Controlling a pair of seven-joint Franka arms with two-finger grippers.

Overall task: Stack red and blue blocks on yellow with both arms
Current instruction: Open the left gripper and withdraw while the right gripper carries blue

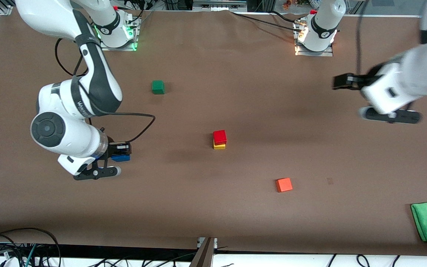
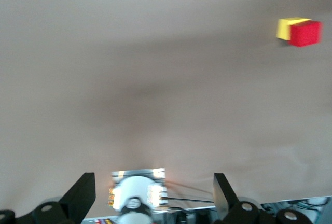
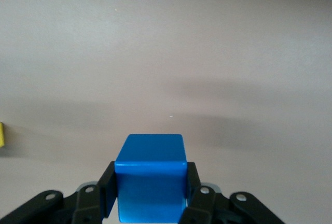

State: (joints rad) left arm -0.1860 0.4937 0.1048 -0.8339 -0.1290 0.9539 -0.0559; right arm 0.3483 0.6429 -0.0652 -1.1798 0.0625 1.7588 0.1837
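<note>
Right gripper [image 1: 122, 152] clamped on blue cube [image 3: 151, 175] | next: carry over red cube [image 1: 219, 137] atop yellow cube [image 1: 219, 146], square edges, lower slow | left gripper [image 1: 341, 81] spread wide, empty, drawing back.

Bright, even overhead light on the matte brown table [image 1: 213, 207]; soft, faint shadows. Motion blur on the white left arm [image 1: 417, 74] near one edge. Slightly soft left wrist view; no glare.

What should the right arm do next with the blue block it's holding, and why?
Probably carry it over to the stack. The right pincer is shut on the blue block, the red block already sits on the yellow block, and the left pincer is open, off toward its own end.
</note>
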